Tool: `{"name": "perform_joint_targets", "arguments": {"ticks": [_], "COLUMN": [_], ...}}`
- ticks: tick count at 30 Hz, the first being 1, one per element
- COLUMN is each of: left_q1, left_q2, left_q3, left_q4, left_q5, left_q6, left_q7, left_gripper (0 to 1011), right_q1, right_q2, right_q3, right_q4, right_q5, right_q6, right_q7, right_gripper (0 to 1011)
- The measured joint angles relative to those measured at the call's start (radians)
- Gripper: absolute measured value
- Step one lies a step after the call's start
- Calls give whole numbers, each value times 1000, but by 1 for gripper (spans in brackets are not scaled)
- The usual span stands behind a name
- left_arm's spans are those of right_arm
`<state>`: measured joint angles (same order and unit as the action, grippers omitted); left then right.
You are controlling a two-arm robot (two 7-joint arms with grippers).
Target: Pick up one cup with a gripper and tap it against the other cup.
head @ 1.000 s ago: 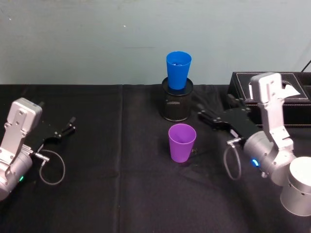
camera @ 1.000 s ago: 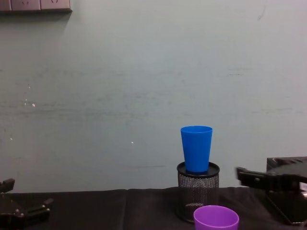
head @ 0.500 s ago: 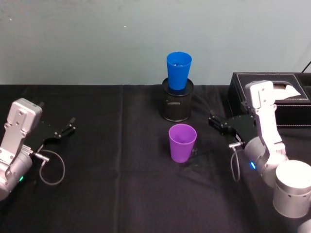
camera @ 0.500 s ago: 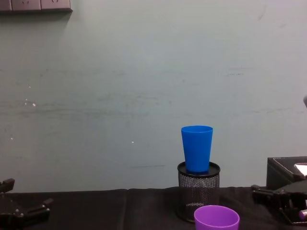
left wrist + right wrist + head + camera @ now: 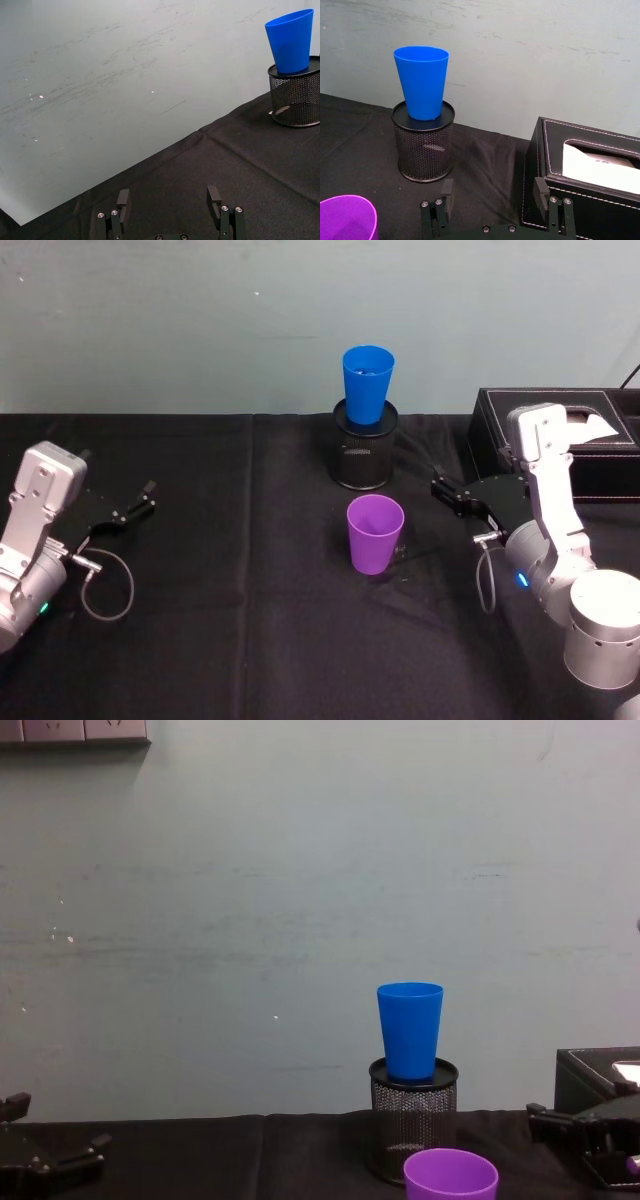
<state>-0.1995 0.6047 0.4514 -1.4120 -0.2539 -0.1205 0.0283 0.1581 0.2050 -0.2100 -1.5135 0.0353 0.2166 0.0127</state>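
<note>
The purple cup stands upright on the black cloth in the middle, its rim also visible low in the chest view and at a corner of the right wrist view. Behind it the blue cup sits upright on the closed top of an upside-down black mesh pen holder. My right gripper is open and empty, to the right of the purple cup and apart from it. In the right wrist view the blue cup is ahead of the open right gripper. My left gripper rests open at the far left.
A black leather tissue box stands at the back right, just behind my right arm. A loose cable loop hangs beside the left wrist. The pale wall rises right behind the pen holder.
My right gripper has pulled back to the right, away from the pen holder, and dropped lower. Both cups and the left arm stay where they were.
</note>
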Motion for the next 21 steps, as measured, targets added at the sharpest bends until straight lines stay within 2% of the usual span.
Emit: {"name": "perform_joint_targets", "arguments": {"ticks": [21], "left_q1": [0], "left_q2": [0], "left_q3": [0], "left_q4": [0], "left_q5": [0], "left_q6": [0], "left_q7": [0], "left_gripper": [1000], "right_q1": [-2], "right_q2": [1], "right_q3": [2], "right_q4": [-4], "right_q5": [3], "right_q6": [4], "right_q7": [-1], "right_gripper": [1003]}}
